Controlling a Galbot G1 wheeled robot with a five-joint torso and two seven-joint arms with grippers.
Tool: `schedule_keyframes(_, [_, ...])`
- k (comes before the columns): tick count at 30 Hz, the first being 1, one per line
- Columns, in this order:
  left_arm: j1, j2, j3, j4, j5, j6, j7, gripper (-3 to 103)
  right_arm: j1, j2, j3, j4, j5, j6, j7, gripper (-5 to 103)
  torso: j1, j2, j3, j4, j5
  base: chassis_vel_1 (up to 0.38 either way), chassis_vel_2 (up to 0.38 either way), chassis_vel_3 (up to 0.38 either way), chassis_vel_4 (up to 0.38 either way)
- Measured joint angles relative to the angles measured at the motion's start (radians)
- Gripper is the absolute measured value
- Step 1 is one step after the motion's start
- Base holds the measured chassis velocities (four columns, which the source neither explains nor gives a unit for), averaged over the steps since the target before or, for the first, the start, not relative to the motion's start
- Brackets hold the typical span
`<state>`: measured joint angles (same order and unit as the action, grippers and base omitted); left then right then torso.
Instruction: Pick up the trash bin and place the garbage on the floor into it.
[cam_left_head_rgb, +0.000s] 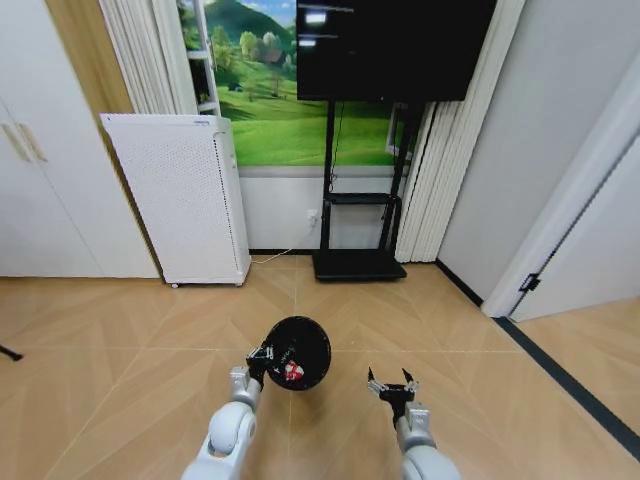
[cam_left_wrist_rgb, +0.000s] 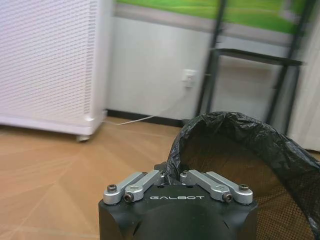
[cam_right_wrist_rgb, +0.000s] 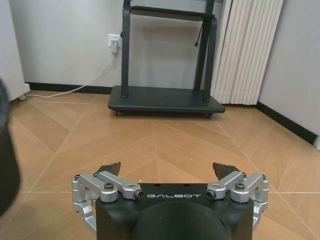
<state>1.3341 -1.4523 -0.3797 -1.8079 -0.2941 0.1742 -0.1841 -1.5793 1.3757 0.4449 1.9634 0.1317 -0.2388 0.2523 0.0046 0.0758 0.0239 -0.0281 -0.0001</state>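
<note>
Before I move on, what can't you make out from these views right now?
- Head view: contents of the trash bin held by the left gripper; a white-and-red scrap shows, anything else is too small and dark.
- Left wrist view: the bin's bottom, hidden by its black liner and the picture's edge.
- Right wrist view: floor under the open right gripper, blocked by its own body.

Herringbone wood floor (cam_left_head_rgb: 120, 340); white perforated appliance (cam_left_head_rgb: 185, 200) beside a black TV stand (cam_left_head_rgb: 358, 262), screen (cam_left_head_rgb: 392, 48) mounted above, against the wall.
</note>
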Motion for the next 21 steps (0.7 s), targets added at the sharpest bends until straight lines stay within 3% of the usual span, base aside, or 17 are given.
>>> schedule_keyframes(2, [0.030, -0.020, -0.046, -0.027, -0.044, 0.013, -0.087, 7, 0.000, 0.000, 0.003, -0.009, 0.000, 0.006, 0.000, 100, 0.000, 0.000, 0.000, 0.0005, 0.0002, -0.114, -0.001, 0.107, -0.014])
schedule_keyframes(6, [0.057, -0.038, -0.108, -0.054, -0.075, 0.028, -0.149, 7, 0.000, 0.000, 0.003, -0.016, -0.002, 0.009, -0.001, 100, 0.000, 0.000, 0.000, 0.0006, 0.0002, -0.047, 0.006, 0.041, 0.001])
schedule_keyframes(8, [0.068, -0.045, -0.188, -0.078, -0.148, 0.043, -0.202, 7, 0.001, 0.000, 0.003, -0.018, -0.002, 0.009, -0.001, 100, 0.000, 0.000, 0.000, 0.0008, -0.0001, 0.028, -0.003, -0.018, 0.004])
schedule_keyframes(13, [0.052, -0.022, -0.290, -0.073, -0.244, 0.060, -0.229, 7, 0.011, -0.001, 0.002, -0.018, -0.002, 0.001, -0.002, 100, 0.000, 0.000, 0.000, 0.0005, -0.0003, 0.045, -0.006, -0.050, 0.000])
schedule_keyframes(15, [0.008, 0.019, -0.368, -0.016, -0.310, 0.073, -0.224, 7, 0.026, -0.006, -0.003, -0.017, 0.001, -0.028, -0.003, 100, 0.000, 0.000, 0.000, 0.0007, 0.0000, 0.000, 0.000, 0.000, 0.000])
schedule_keyframes(18, [-0.067, 0.026, -0.439, 0.058, -0.344, 0.104, -0.209, 7, 0.040, -0.012, -0.006, -0.013, 0.007, -0.046, -0.006, 100, 0.000, 0.000, 0.000, 0.0009, -0.0002, 0.000, 0.000, 0.000, 0.000])
schedule_keyframes(21, [-0.139, 0.042, -0.471, 0.128, -0.392, 0.130, -0.208, 7, 0.051, -0.017, -0.005, -0.016, 0.009, -0.051, -0.006, 100, 0.000, 0.000, 0.000, 0.0006, -0.0002, 0.000, 0.000, 0.000, 0.000])
